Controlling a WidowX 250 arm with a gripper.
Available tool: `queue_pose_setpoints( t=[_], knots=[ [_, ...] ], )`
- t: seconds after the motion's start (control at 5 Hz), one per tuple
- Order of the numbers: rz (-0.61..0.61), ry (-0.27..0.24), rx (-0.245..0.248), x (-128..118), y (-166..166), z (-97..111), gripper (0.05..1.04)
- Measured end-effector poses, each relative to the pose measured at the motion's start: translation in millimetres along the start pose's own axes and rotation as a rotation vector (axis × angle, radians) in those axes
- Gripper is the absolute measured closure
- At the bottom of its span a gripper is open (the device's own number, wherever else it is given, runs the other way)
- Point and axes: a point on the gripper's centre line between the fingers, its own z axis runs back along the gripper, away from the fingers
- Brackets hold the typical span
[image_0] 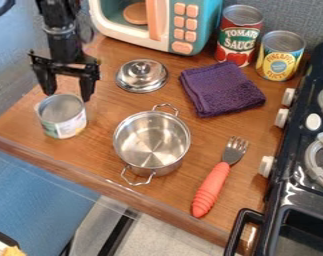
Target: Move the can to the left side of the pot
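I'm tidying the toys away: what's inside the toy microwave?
Inside the toy microwave is a flat, round, brownish piece. The peach handle hides what lies behind it, possibly including the piece's right edge.

A purple cloth (220, 91) lies folded on the brown counter (102, 150). The shiny lid (142, 76) sits to the left of the cloth. Behind the cloth are a toy microwave (164, 22), a red can (239, 37) and a yellow can (280, 56). An orange fork (218, 179) lies in front of the cloth, and a black stove (294, 187) is to the right of the cloth.
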Motion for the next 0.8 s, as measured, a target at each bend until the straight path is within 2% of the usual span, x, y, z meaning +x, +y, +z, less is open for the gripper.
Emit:
queue_pose_setpoints(
  t=[0.2,0.4,0.6,0.8],
  knots=[
    [-0.019,-0.009,-0.027,1,-4,1,0.084],
    [-0.111,-0.088,-0.058,6,-9,27,0.084],
    [-0.245,-0.118,-0.078,10,-13,42,0.084],
    [-0.351,-0.130,-0.030,18,-14,54,0.084]
  ],
)
